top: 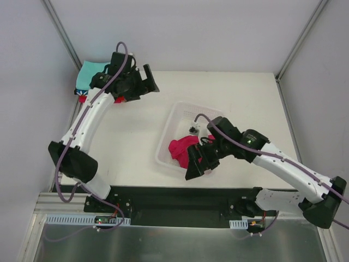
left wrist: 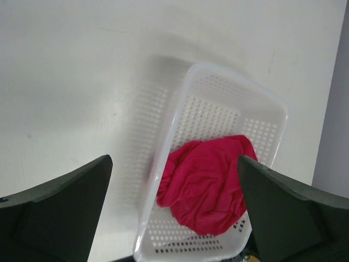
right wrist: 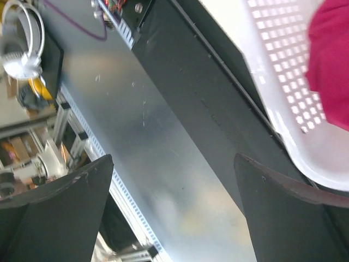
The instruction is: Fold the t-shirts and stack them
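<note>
- While the teal tee (top: 87, 73) sits folded at the far-left corner, a red one (top: 82, 99) peeking out beneath, your left gripper (top: 143, 82) hovers just beside it, fingers spread wide, holding nothing. Park it there.
- And the pick?
- Your crimson tee (top: 182, 148) is bunched in the near end of the basket (top: 180, 109). Your right gripper (top: 199, 161) hangs over the near rim, jaws wide apart, empty, beside the cloth and not around it.
- How should you go in?
- Centre over the bunch, drop straight, and pinch a thick fold, not one layer. Lift clear of the rim before swinging left to the table (top: 136, 142), or you'll likely drag the basket.
</note>
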Controlling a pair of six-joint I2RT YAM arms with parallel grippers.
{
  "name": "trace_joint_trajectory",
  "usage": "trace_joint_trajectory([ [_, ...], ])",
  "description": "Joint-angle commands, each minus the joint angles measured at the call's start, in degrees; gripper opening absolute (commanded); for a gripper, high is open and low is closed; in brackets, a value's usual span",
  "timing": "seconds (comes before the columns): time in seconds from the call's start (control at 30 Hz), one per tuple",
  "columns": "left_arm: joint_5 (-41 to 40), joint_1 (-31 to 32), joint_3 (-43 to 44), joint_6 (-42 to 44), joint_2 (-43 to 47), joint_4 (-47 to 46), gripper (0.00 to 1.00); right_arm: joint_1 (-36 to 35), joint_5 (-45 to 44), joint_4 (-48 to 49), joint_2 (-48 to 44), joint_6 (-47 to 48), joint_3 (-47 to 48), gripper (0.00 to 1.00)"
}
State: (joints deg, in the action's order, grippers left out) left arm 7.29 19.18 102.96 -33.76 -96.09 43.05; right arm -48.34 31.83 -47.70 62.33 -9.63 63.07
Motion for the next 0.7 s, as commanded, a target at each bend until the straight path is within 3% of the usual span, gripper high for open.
trace_joint_trajectory([
  [0.0,-2.28,-7.74,-7.49,4.49,8.45,9.25,0.99,-7.37,-2.99,4.90,4.90,-1.18,2.76,0.96],
  [0.2,1.23,-16.10,-14.36,7.65,17.25,9.68,0.99,-17.04,-15.82,4.20,18.40,-3.12,6.79,0.96],
  [0.43,1.68,-16.37,-14.01,8.36,18.66,11.62,0.99,-25.83,-30.84,-1.25,34.24,-3.64,20.59,0.96],
  [0.67,1.41,-16.54,-14.71,8.45,20.07,11.80,0.99,-29.62,-48.69,-7.40,41.64,-5.66,27.81,0.96],
])
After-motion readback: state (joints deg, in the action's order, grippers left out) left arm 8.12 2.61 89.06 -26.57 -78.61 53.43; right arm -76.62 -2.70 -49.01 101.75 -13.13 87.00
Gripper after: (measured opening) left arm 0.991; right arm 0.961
